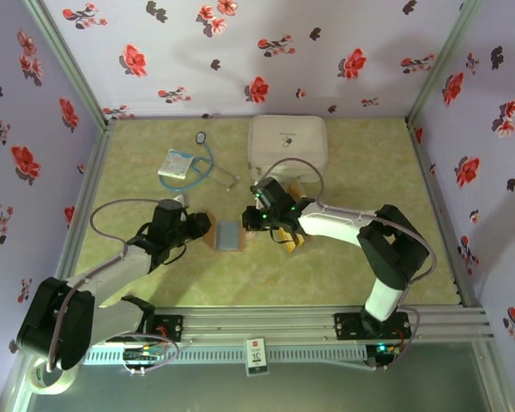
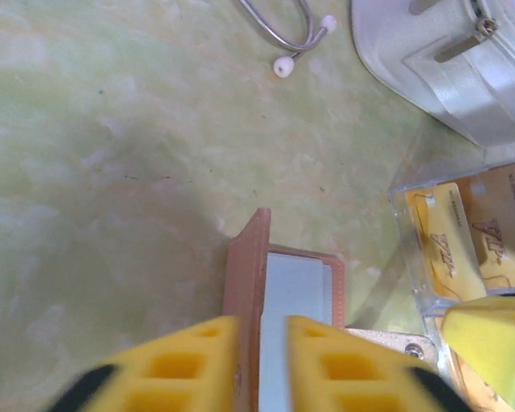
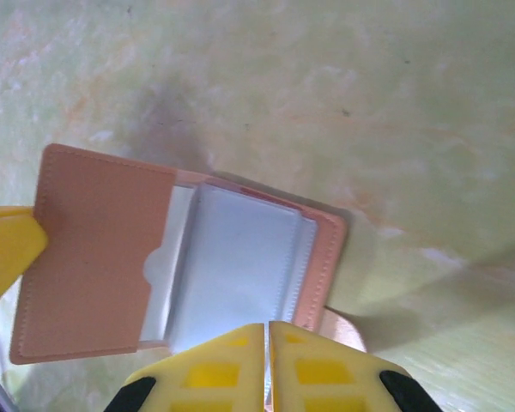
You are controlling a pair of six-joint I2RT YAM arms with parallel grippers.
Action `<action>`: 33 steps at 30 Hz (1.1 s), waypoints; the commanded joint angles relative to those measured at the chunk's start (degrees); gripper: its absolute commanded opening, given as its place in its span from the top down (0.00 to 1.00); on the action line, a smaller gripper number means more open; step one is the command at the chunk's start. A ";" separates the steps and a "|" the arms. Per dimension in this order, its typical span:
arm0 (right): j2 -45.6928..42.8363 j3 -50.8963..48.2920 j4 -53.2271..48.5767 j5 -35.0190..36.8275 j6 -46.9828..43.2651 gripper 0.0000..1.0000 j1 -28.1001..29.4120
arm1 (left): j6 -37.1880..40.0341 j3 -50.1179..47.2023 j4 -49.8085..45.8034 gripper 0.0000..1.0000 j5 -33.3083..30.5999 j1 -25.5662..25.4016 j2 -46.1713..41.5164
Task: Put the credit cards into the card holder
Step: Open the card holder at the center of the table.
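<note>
While the shut right claw [image 3: 268, 333] moves above the card holder [image 3: 240, 266], the left claw [image 2: 262, 335], slightly parted, seemingly props its cover [image 2: 245, 275] open.

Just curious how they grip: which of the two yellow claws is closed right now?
The right claw: its fingertips touch, while the left claw shows a gap.

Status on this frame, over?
Right gripper: jaws shut at edge of card holder. Left gripper: jaws slightly open at its flap. Holder lies open; credit cards beside it in clear box. Nothing blocking.
</note>
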 commanded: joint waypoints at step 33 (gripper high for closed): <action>11.00 -2.67 4.03 2.53 1.97 0.95 4.55 | 2.74 7.11 -22.49 0.40 -20.36 -0.87 11.71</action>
